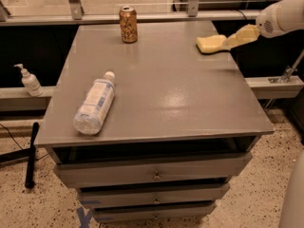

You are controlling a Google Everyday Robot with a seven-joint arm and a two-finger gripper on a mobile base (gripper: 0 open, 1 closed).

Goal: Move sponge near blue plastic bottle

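White plastic is seen at the far left, where a small pump dispenser is stood on a low ledge beside the grey flat-topped table, off the work surface and outside the task. What is left in it cannot be made out.

Next, the clear crinkled plastic bottle with pale blue-and-white label and white cap is laid on its side near the table's front left corner, cap pointing away from the front edge. It appears empty or nearly so, though this is not certain. A lying bottle may roll if it is nudged.

Further back, a brown-gold drink can is stood upright by the rear edge; its contents are hidden.

Below the top, the drawers are shut.

At the rear right, the pale yellow soft foam sponge with rounded edges is lying flat on the table, well apart from the bottle. The yellowish pincer is reached in from the right and held above the sponge's right end, probably to take hold of it. Whether it is wide or narrow cannot be told. The move across is judged not yet begun.
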